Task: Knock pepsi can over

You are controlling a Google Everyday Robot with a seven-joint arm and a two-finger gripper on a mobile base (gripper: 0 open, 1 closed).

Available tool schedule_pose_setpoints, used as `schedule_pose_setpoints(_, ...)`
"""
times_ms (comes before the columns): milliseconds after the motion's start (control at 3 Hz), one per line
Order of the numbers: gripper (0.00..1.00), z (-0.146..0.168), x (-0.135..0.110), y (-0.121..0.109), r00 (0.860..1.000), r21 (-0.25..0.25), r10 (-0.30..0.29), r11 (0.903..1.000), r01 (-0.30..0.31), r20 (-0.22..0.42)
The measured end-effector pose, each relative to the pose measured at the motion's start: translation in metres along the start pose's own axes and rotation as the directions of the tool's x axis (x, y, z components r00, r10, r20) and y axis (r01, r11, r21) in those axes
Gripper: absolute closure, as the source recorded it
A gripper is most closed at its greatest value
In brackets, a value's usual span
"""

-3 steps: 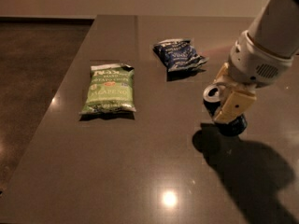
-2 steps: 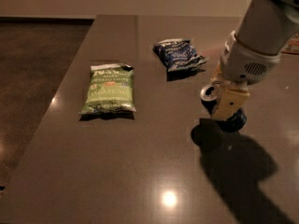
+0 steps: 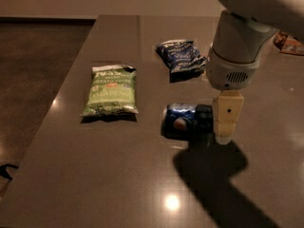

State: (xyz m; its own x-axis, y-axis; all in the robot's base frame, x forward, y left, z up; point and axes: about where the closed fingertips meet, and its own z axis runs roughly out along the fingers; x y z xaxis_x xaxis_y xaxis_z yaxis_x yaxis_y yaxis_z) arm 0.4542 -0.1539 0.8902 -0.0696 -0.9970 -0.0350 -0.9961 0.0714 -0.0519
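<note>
One bright spot of reflected light (image 3: 172, 202) sits on the nearest part of the dark grey table (image 3: 95, 175). Just right of it spreads the broad shadow (image 3: 213, 172) of the arm.

Beyond the shadow, near the middle of the table and a little to the right, the pepsi can (image 3: 183, 121) lies on its side. Its length runs left to right, and its round red, white and blue logo faces the camera. Its right end is lost in darkness, so that end is hard to make out.

The gripper (image 3: 223, 137) hangs straight down at that right end, its pale beige tip close to the tabletop. It is touching the can or just beside it, and I cannot tell which. Whether the gripper is clenched or released cannot be told from this angle. Nothing shows it grasping the can.

Left of the can, and apart from it, a green chip bag (image 3: 111, 90) lies flat, label up.

Farther back, a dark blue snack bag (image 3: 180, 56) with white lettering lies crumpled, behind the can and well apart from it. The grey and white wrist housing (image 3: 235, 56) of the arm rises above the gripper and just right of this bag.

At the far right edge a small orange-toned object (image 3: 289, 42) is partly cut off, perhaps printed paper. Brown floor (image 3: 38, 70) lies left of the table.
</note>
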Motion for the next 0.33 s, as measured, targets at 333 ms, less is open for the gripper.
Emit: schedule_pose_setpoints(333,0.0,0.0,0.0,0.0,1.0,0.0,0.0,1.0,0.0,0.0)
